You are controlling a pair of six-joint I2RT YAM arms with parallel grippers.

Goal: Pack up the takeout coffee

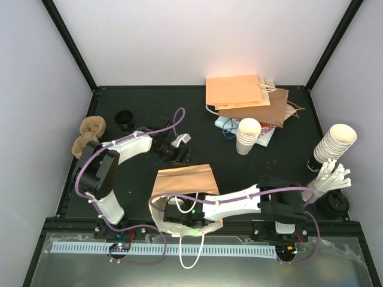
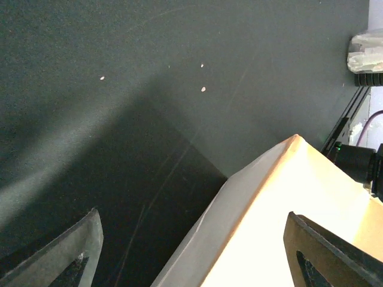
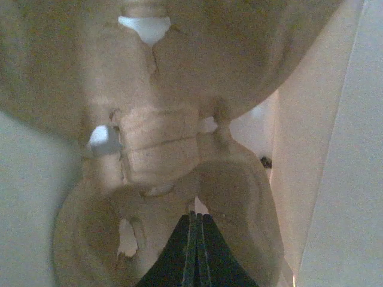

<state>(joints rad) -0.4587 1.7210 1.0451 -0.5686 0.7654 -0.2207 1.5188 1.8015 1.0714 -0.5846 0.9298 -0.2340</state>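
tabletop (image 1: 137, 101) is matte black, boxed in by pale walls (image 1: 197, 36).

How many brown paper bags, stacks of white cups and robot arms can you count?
Brown paper bags: 3
Stacks of white cups: 2
Robot arms: 2
Total: 7

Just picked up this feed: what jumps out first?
The right gripper, shut, is buried inside the open brown paper bag at the near centre of the table, facing a moulded-pulp carrier tray. The left gripper hangs open at the bag's far edge, holding nothing.
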